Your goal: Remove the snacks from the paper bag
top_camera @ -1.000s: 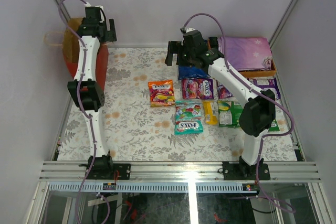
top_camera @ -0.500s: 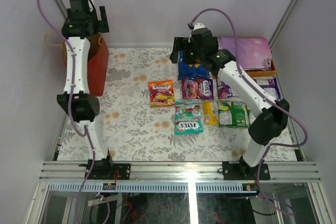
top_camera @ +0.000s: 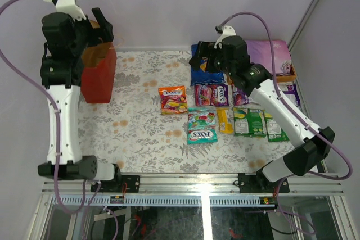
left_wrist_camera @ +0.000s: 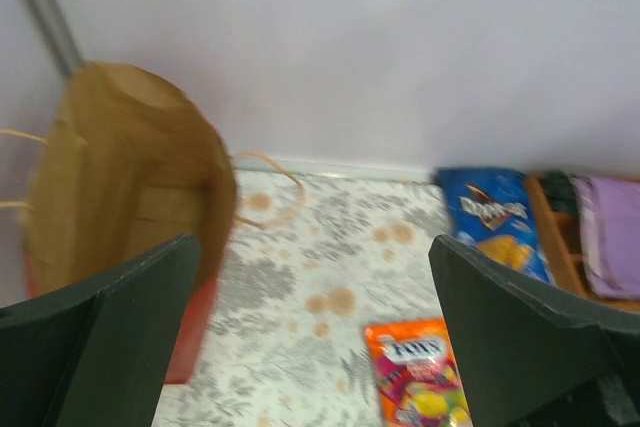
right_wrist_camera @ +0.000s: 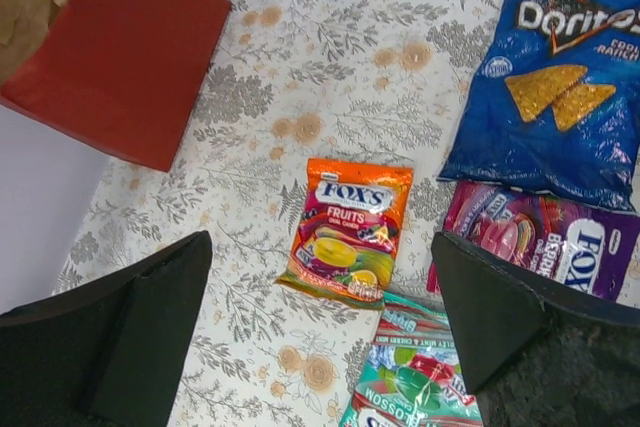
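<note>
Red paper carrier bag (top_camera: 99,77) stands upright at the far-left corner of the floral bench (top_camera: 140,133); its brown interior shows no packet, though the view is blurred. Glossy snack packets (top_camera: 216,95), including a blue Doritos bag (top_camera: 203,72), lie spread mid-bench, well apart from it. Left pincer (left_wrist_camera: 312,247) and right pincer (right_wrist_camera: 322,242) gape, empty. Unpacking appears complete.

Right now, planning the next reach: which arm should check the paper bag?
Left: the left gripper, open, hangs by the paper bag; the right gripper is far off, near the Doritos bag.
</note>
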`<control>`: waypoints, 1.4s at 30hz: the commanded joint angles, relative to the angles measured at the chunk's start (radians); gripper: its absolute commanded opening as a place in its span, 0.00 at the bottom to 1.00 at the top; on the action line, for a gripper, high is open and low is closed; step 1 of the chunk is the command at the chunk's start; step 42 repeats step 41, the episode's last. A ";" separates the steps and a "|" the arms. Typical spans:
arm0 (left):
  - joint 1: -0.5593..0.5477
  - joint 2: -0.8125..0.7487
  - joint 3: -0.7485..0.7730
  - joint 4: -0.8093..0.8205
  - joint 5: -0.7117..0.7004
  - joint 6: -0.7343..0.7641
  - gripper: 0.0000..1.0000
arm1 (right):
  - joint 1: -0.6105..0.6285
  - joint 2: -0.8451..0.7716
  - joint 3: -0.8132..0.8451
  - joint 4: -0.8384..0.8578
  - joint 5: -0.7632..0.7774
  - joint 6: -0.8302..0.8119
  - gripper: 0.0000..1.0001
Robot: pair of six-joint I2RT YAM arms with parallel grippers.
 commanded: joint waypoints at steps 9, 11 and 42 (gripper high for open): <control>-0.304 -0.358 -0.659 0.447 0.094 -0.172 1.00 | -0.005 -0.249 -0.322 0.222 0.109 -0.030 0.99; -0.377 -0.373 -0.756 0.488 0.061 -0.181 1.00 | -0.005 -0.275 -0.377 0.222 0.148 -0.031 0.99; -0.661 -0.311 -1.001 0.643 -0.349 -0.159 1.00 | -0.005 -0.410 -0.713 0.275 0.231 -0.026 1.00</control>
